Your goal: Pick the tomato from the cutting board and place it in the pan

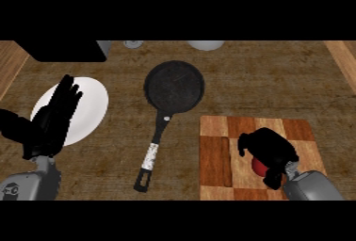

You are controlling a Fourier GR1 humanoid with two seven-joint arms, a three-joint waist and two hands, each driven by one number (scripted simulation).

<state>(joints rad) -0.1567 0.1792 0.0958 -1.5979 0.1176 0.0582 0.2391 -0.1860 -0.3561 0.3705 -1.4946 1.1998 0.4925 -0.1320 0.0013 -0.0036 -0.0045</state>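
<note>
1. Right hand (270, 147): fingers curled down round the tomato (258, 166), only a red sliver showing beneath the palm.
2. Tomato sits on the cutting board (217, 155), at the worktop's (278, 80) near right corner.
3. Pan (173, 87) lies mid-worktop, handle toward the near edge.
4. Left hand (52, 120) rests, fingers straight, over the white plate (90, 106) at the left edge.

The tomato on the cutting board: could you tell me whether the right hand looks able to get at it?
Probably yes: the right hand is already curled over the tomato on the cutting board, nothing between them.
</note>
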